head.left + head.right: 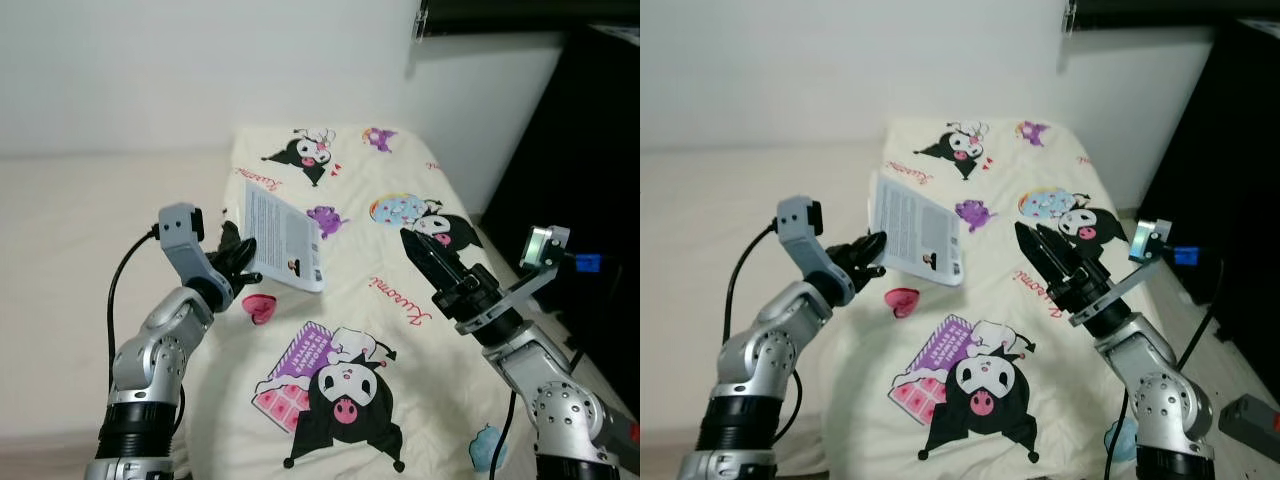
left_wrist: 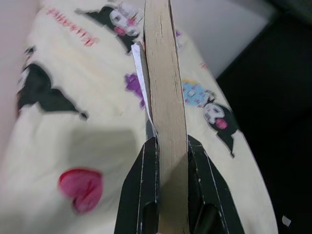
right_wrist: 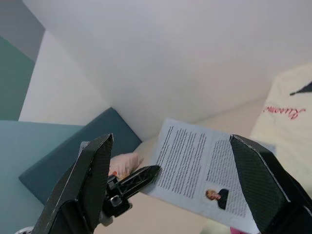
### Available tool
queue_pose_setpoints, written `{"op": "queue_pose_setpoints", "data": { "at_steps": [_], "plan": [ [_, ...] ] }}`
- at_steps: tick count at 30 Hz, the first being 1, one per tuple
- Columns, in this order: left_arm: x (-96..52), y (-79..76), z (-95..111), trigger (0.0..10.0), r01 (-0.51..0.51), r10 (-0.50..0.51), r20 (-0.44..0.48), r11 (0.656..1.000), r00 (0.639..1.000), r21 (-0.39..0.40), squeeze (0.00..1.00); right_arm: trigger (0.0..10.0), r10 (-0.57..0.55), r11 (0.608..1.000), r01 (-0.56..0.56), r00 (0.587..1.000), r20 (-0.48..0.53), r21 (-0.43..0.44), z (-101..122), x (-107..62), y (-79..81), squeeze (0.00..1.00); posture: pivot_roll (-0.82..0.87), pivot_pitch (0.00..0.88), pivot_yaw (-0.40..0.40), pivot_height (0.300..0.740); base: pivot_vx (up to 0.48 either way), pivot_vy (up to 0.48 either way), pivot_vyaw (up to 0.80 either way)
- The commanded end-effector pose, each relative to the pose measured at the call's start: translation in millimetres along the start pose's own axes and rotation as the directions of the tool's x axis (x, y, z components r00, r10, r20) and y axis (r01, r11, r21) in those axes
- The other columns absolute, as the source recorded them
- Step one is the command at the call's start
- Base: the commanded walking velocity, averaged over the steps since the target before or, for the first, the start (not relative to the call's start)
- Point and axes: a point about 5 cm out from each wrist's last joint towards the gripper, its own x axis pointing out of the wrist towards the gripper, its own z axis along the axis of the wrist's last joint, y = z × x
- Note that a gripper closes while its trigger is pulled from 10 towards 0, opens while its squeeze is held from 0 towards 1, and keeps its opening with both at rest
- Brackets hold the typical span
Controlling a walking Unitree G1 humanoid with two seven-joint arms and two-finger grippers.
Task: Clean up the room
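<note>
Book (image 1: 283, 238) pinched at its edge by left gripper (image 1: 240, 256) above bed (image 1: 420, 330), right gripper (image 3: 170, 190) spread, apart.

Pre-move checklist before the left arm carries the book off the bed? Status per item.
1. Left gripper shut on the book: ok, a finger on each cover.
2. Book lifted off the bedspread: ok, held tilted above it.
3. Grip depth: not ok, fingers pinch only the book's lower corner, so it may swing.
4. Pages closed: cannot tell, one white sheet sticks out from the edge in the left wrist view.
5. Right gripper free and apart from the book: ok, open, hovering over the bed.
6. Drop-off spot: cannot tell.
</note>
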Motion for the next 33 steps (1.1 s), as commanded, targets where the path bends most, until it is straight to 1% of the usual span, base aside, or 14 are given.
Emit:
{"op": "queue_pose_setpoints", "data": {
  "at_steps": [1,5,6,9,13,16,18,20,22,24,29,31,32,33],
  "plan": [
    [-3.9,12.4,-7.0,10.0,-0.029,0.029,-0.006,0.999,1.0,0.012,0.0,10.0,-0.013,1.0,0.014,1.0,-0.017,0.015,-8.4,-2.2,-3.2,0.0,-0.07,0.052,-0.006,0.673,0.0,0.0,0.0],
    [-11.6,32.7,-29.3,10.0,-0.095,0.096,-0.068,0.995,0.993,0.009,0.0,10.0,-0.044,0.999,0.045,0.998,-0.043,0.022,-17.2,-7.5,-9.0,0.0,-0.07,0.053,-0.005,0.682,0.0,0.0,0.0],
    [-17.6,45.0,-41.0,10.0,-0.136,0.135,-0.096,0.991,0.986,0.0,0.0,10.0,-0.07,0.997,0.072,0.996,-0.062,0.025,-23.0,-12.0,-13.8,0.0,-0.07,0.053,-0.005,0.687,0.0,0.0,0.0],
    [-23.0,54.1,-49.4,10.0,-0.165,0.163,-0.115,0.986,0.98,-0.005,0.0,10.0,-0.096,0.995,0.098,0.992,-0.082,0.022,-28.3,-16.2,-18.3,0.0,-0.07,0.051,-0.007,0.692,0.0,0.0,0.0],
    [-43.5,86.0,-72.9,10.0,-0.31,0.3,-0.17,0.95,0.939,-0.038,0.0,10.0,-0.215,0.976,0.22,0.963,-0.161,0.012,-51.9,-35.7,-38.6,0.0,-0.06,0.043,-0.009,0.706,0.0,0.0,0.0],
    [-51.1,95.2,-79.9,10.0,-0.356,0.344,-0.19,0.934,0.92,-0.034,0.0,10.0,-0.261,0.963,0.268,0.947,-0.189,0.01,-61.4,-44.0,-45.9,0.0,-0.06,0.043,-0.009,0.711,0.0,0.0,0.0],
    [-62.8,107.3,-90.4,10.0,-0.417,0.4,-0.221,0.908,0.89,-0.034,0.0,10.0,-0.342,0.937,0.348,0.91,-0.235,-0.019,-76.0,-58.3,-57.0,0.0,-0.06,0.039,-0.011,0.721,0.0,0.0,0.0],
    [-62.8,107.3,-90.4,10.0,-0.417,0.4,-0.221,0.908,0.89,-0.034,0.0,10.0,-0.342,0.937,0.348,0.91,-0.235,-0.019,-76.0,-58.3,-57.0,0.0,-0.06,0.039,-0.011,0.721,0.0,0.0,0.0],
    [-85.9,125.6,-110.0,10.0,-0.513,0.488,-0.277,0.858,0.827,-0.018,0.0,10.0,-0.489,0.87,0.475,0.799,-0.349,-0.132,-102.4,-88.4,-73.2,0.0,-0.06,0.033,-0.012,0.721,0.0,0.0,0.0],
    [-91.6,129.5,-114.3,10.0,-0.535,0.506,-0.286,0.845,0.814,-0.025,0.0,10.0,-0.508,0.86,0.485,0.783,-0.358,-0.159,-105.1,-93.4,-74.9,0.0,-0.06,0.033,-0.012,0.721,0.0,0.0,0.37],
    [-95.4,131.9,-115.8,10.0,-0.536,0.496,-0.258,0.837,0.829,-0.113,0.0,10.0,-0.46,0.887,0.448,0.834,-0.305,-0.111,-99.1,-88.2,-70.9,0.0,-0.06,0.03,-0.008,0.721,0.0,0.0,0.73],
    [-89.5,128.4,-108.6,10.0,-0.473,0.44,-0.198,0.865,0.876,-0.167,0.0,10.0,-0.39,0.919,0.388,0.877,-0.28,-0.067,-95.0,-80.6,-65.6,0.0,-0.06,0.028,-0.01,0.721,0.0,0.0,0.74],
    [-89.5,128.4,-108.6,10.0,-0.473,0.44,-0.198,0.865,0.876,-0.167,0.0,10.0,-0.39,0.919,0.388,0.877,-0.28,-0.067,-95.0,-80.6,-65.6,0.0,-0.06,0.028,-0.01,0.721,0.0,0.0,0.74],
    [-85.4,124.9,-103.5,10.0,-0.413,0.387,-0.161,0.892,0.908,-0.186,0.0,10.0,-0.348,0.936,0.35,0.896,-0.275,-0.044,-93.4,-77.0,-62.4,0.0,-0.06,0.026,-0.011,0.721,0.0,0.0,0.74]
  ]
}}
